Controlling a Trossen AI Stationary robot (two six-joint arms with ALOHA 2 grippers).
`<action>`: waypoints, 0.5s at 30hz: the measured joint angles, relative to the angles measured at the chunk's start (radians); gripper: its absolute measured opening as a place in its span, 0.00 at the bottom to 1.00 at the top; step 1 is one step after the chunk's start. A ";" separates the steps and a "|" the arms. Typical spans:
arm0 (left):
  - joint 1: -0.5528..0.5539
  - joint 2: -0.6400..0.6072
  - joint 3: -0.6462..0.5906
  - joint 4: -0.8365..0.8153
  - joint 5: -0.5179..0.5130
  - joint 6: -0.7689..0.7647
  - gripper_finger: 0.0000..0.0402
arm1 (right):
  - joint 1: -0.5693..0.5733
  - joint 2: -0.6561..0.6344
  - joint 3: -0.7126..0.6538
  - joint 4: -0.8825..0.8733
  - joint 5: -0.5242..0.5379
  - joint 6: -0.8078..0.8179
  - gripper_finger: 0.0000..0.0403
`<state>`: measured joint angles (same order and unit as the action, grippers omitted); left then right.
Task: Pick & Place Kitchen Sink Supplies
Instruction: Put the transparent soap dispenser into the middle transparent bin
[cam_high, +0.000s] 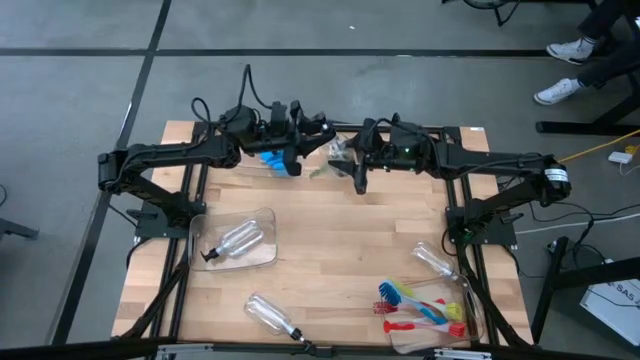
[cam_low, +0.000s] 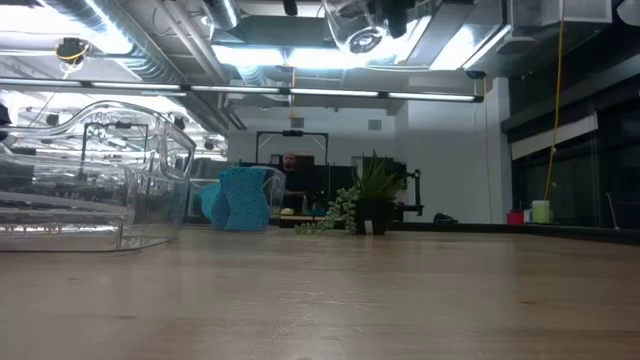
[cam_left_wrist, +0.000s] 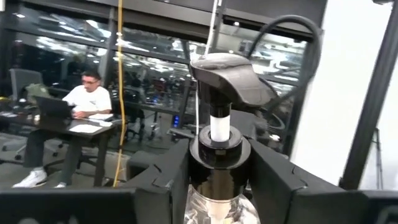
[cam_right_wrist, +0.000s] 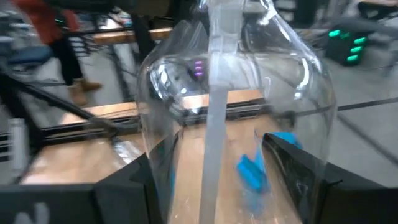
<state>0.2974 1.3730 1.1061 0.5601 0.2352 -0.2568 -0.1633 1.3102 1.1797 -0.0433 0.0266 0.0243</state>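
Note:
A clear plastic bottle (cam_high: 338, 150) with a black pump top (cam_left_wrist: 233, 78) hangs in the air over the table's far middle, held by my right gripper alone. My left gripper (cam_left_wrist: 219, 180) is part open around its neck end, and my right gripper (cam_right_wrist: 230, 180) is shut on its clear body (cam_right_wrist: 236, 93). In the low view the bottle (cam_low: 355, 30) shows high above the tabletop. Below them a blue sponge (cam_high: 275, 160) stands on its edge on the table. My left gripper has the bottle's black collar (cam_left_wrist: 199, 155), just under the pump head, between its two open fingers. The pump head stands past the fingers, and the bottle is lifted clear of the table. My right gripper pinches the bottle's clear body (cam_right_wrist: 161, 143) between its two fingers, one on each side wall. The fingers come about level from the table's right, and the body reaches beyond them.
A clear bin (cam_high: 262, 222) at the left holds another bottle (cam_high: 232, 243). Two more bottles lie at the front (cam_high: 270, 315) and at the right (cam_high: 435, 262). Red, blue and yellow-green brushes (cam_high: 420, 308) lie in a bin at the front right. A small plant (cam_low: 365, 205) stands at the far edge.

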 joint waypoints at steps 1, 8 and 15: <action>0.001 0.000 0.000 0.001 0.015 0.002 0.32 | -0.004 0.000 0.000 0.001 -0.030 0.014 0.54; 0.035 -0.001 0.001 -0.004 0.147 -0.054 0.35 | -0.064 0.000 0.000 0.016 -0.288 0.146 0.54; 0.058 0.002 0.002 0.011 0.295 -0.094 0.33 | -0.120 0.005 -0.002 0.063 -0.586 0.305 0.54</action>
<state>0.3550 1.3746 1.1084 0.5712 0.5299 -0.3511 -0.2836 1.3148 1.1779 0.0201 -0.5595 0.3289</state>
